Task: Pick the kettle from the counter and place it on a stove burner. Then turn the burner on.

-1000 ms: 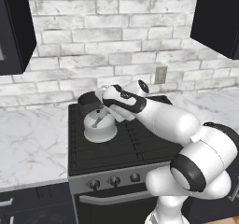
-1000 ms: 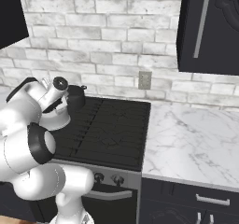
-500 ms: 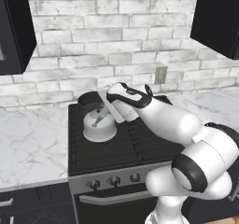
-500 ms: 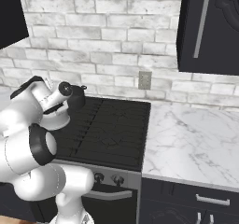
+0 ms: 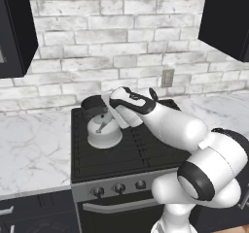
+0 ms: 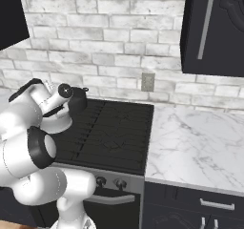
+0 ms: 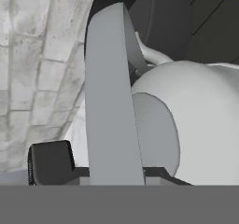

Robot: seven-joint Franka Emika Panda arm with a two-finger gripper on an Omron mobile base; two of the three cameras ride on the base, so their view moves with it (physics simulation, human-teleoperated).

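Note:
The shiny silver-white kettle (image 5: 103, 134) stands low over the left stove burner (image 5: 90, 152) of the black cooktop; I cannot tell whether it rests on the grate. My gripper (image 5: 106, 119) reaches in from the right and is open around its grey slanted handle. In the hand view the handle (image 7: 109, 101) runs up between my fingertips (image 7: 51, 164), with the kettle's round body (image 7: 200, 125) to the right. The white marble counter (image 5: 34, 149) lies left of the stove.
A dark grey pot (image 5: 92, 102) sits just behind the kettle on the back left burner, also seen as the dark pot (image 6: 77, 99). Round knobs (image 5: 119, 188) line the silver front panel. More counter (image 6: 200, 142) stretches right of the stove. A brick wall stands behind.
The hand has shifted only slightly while open around the handle. The kettle stays over the same left burner.

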